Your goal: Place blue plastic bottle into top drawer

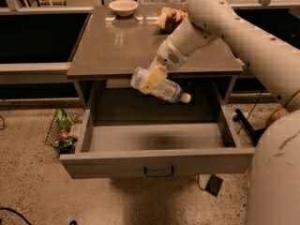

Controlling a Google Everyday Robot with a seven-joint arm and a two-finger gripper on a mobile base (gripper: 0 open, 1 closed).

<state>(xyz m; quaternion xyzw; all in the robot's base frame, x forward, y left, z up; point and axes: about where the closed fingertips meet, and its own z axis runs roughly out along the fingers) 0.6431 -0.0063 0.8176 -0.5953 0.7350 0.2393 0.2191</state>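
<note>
The blue plastic bottle (164,88) hangs on its side in the air, white cap to the right, above the back part of the open top drawer (157,138). My gripper (152,78) is shut on the bottle near its left end, with a yellowish finger (152,78) across its front. The drawer is pulled out wide, with a plain grey inside and a small dark handle (159,172) on its front. The bottle is clear of the drawer floor.
A cabinet top (126,43) carries a pale bowl (123,6) at the back and a crinkled snack bag (169,18) behind my arm. A wire basket with green items (62,130) stands on the floor at the left. My white base (276,172) fills the right side.
</note>
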